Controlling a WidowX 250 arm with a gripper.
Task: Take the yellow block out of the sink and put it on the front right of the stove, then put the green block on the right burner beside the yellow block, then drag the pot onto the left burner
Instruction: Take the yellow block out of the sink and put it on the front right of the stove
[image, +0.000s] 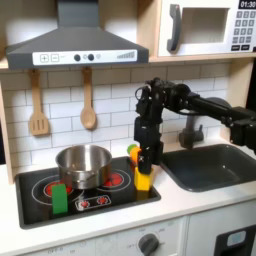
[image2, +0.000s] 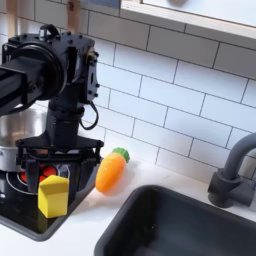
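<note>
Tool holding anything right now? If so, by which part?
Nothing held. The tool hangs open just beside the yellow block, which rests on the stove's front corner, at the first exterior view's right; fingers clear of it.

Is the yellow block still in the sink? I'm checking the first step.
No. In the second exterior view the yellow block stands on the stove's front corner, outside the sink.
</note>
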